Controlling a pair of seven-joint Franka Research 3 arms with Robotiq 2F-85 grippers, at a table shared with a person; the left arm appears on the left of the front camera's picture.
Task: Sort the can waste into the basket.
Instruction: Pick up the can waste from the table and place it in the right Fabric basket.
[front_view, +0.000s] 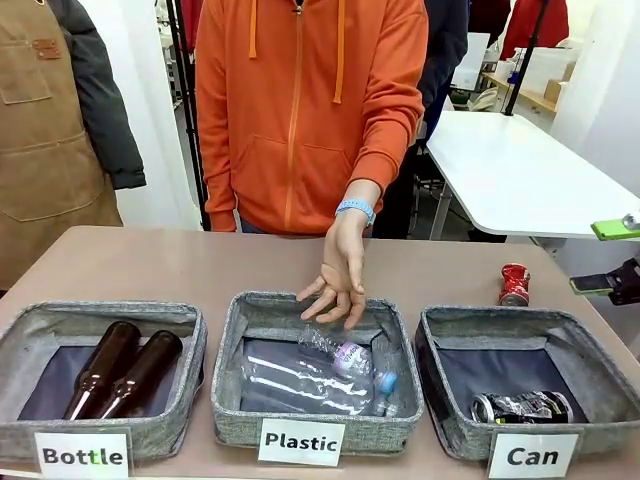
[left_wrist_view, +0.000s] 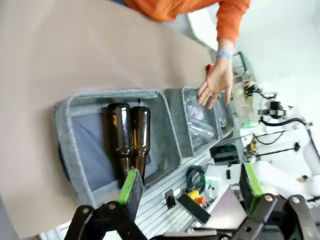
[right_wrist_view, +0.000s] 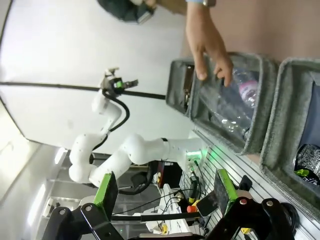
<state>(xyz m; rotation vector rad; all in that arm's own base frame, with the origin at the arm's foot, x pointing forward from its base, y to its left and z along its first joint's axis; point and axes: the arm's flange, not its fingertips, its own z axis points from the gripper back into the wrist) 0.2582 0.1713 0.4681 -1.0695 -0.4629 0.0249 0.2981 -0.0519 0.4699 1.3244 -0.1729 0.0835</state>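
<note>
Right pincer (front_view: 605, 257) and left pincer (left_wrist_view: 190, 185) are held wide open, nothing gripped.
The right pincer is kept at the desk's (front_view: 150, 265) edge near the red can (front_view: 515, 284), which is laid on its side just behind the basket (front_view: 500, 322) labelled "Can", judged to be within that arm's reach. The black and silver can (front_view: 522, 407) is laid inside the basket. A person's hand (front_view: 338, 275) is held over the "Plastic" bin (front_view: 240, 340), well apart.

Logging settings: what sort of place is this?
Likely a robotics lab staged for waste sorting: labelled felt bins such as the Can basket, a white robot arm, cabling by the table.
</note>
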